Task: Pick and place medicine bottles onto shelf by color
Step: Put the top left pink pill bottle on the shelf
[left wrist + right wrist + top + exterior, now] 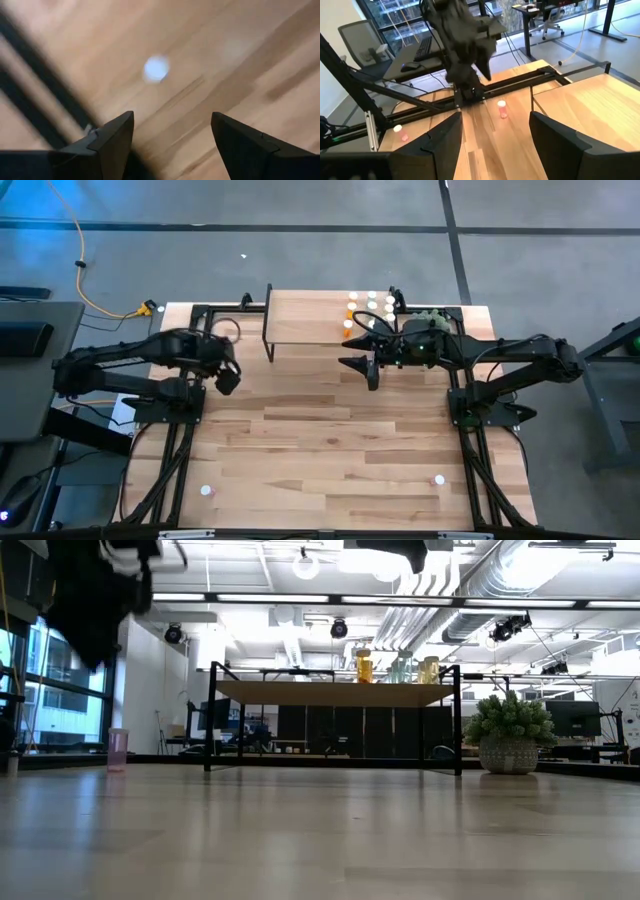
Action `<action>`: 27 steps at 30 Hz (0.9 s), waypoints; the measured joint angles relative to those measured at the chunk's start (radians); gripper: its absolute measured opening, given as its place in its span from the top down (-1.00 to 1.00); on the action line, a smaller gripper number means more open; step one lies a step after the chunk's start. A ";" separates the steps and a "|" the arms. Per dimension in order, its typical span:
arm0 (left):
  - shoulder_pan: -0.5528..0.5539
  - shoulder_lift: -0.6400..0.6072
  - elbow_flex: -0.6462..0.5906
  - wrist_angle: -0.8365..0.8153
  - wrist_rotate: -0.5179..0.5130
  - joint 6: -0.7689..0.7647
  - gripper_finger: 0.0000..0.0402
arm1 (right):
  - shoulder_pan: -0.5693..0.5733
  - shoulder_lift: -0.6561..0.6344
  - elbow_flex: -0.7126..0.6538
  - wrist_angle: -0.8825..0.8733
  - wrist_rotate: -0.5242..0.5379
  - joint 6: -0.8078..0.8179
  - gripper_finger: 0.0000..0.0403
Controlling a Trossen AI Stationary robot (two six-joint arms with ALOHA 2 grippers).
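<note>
Shelf: low light-wood riser on thin black legs (330,320), at 12 o'clock on the pale plank tabletop (330,445), against its far edge.
Bottles on shelf: small white-capped orange and pale bottles (372,308) clustered at the shelf's 3 o'clock end.
Loose bottles: pink one (438,479) near the 5 o'clock edge; another (207,490) near 7 o'clock; a third (245,299) at 11 o'clock beside the shelf.
Right gripper (362,364): fingers spread, empty, just off the shelf's front edge.
Left gripper (229,375): fingers apart, empty, at 9 o'clock.
Open room: centre planks bare.
Plant: round green potted plant (510,732), right of shelf.
</note>
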 joint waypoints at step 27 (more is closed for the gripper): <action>0.230 0.344 -0.120 0.274 0.038 0.184 -0.27 | 0.000 0.000 0.000 -0.025 0.000 0.030 -0.10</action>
